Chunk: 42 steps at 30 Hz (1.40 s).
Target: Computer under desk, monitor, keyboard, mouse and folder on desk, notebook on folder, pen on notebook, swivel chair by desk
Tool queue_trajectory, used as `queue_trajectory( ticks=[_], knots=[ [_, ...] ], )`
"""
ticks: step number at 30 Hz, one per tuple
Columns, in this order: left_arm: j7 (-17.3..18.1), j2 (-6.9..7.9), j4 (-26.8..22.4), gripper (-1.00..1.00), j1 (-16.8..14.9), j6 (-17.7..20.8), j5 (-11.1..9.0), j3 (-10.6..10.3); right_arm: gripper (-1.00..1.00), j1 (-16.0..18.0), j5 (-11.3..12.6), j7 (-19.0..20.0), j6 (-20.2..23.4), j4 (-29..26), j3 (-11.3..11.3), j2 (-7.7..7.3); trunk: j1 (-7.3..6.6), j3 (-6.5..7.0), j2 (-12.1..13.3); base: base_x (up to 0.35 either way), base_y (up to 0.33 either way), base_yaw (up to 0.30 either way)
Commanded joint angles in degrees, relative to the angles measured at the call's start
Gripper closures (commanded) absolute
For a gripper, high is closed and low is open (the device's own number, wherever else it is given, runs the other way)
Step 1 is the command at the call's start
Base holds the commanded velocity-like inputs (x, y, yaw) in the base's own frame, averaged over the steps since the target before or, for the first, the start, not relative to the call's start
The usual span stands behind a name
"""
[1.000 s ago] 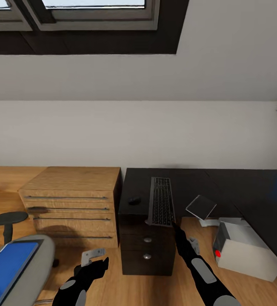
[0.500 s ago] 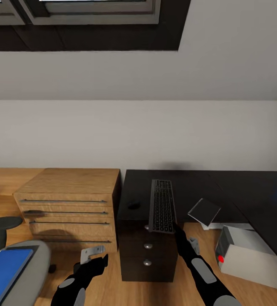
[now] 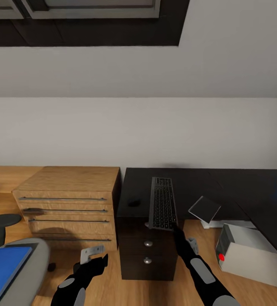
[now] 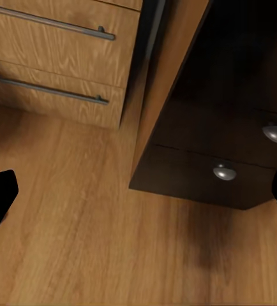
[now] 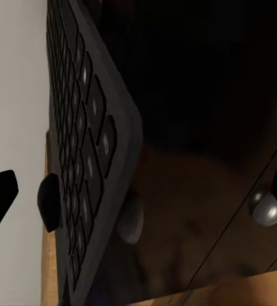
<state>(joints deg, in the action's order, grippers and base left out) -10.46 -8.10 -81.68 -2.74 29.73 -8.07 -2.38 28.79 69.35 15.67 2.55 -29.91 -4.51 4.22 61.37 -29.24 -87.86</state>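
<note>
left gripper (image 3: 95,254) jaws apart, empty, low by chest (image 3: 66,199) | folder (image 3: 2,272) on chair (image 3: 25,267) | keyboard (image 3: 162,203) on worktop (image 3: 206,187), overhangs near edge | right gripper (image 3: 176,231) at keyboard end, jaw state unclear | risk: I nudge keyboard off | vs earlier: view shifted only

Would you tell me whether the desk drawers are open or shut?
Shut: the desk drawers sit flush, knobs in line.

keyboard (image 3: 162,203) on desk (image 3: 198,187), computer (image 3: 249,254) beneath
</note>
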Motion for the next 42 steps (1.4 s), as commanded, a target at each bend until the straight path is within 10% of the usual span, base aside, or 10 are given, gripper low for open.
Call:
queue_trajectory(
  ticks=[1, 14, 37, 38, 42],
  knots=[
    [-0.48, 0.03, 0.08, -1.0, -0.02, 0.24, -0.55, -0.09, -1.0, 0.04, 0.57, 0.37, 0.27, 0.03, -0.22, 0.1, 0.0, -0.06, -0.03, 0.0, 0.0, 0.0],
    [-0.25, 0.51, 0.55, -1.0, -0.05, -0.24, -0.46, -0.08, -1.0, 0.04, 0.52, 0.5, 0.19, -0.05, 4.22, 0.78, 0.0, -0.06, -0.03, 0.04, 0.034, 0.0],
    [-0.34, 0.54, 1.93, -1.0, -0.06, -0.12, -0.46, -0.16, -1.0, 0.04, 0.45, 0.42, 0.01, -0.22, 4.54, 0.71, 0.0, -0.06, -0.03, 0.072, 0.023, 0.0],
    [-0.35, 0.54, 1.95, -1.0, -0.05, -0.12, -0.45, -0.16, 1.0, 0.04, 0.38, 0.35, -0.05, -0.23, 4.58, 0.71, 0.0, -0.06, -0.03, 0.001, 0.0, 0.0],
    [-0.35, 0.54, 1.96, -1.0, -0.05, -0.04, -0.46, -0.16, 1.0, 0.04, 0.35, 0.38, -0.08, -0.29, 4.55, 0.71, 0.0, -0.06, -0.03, 0.0, 0.0, 0.0]
  ],
)
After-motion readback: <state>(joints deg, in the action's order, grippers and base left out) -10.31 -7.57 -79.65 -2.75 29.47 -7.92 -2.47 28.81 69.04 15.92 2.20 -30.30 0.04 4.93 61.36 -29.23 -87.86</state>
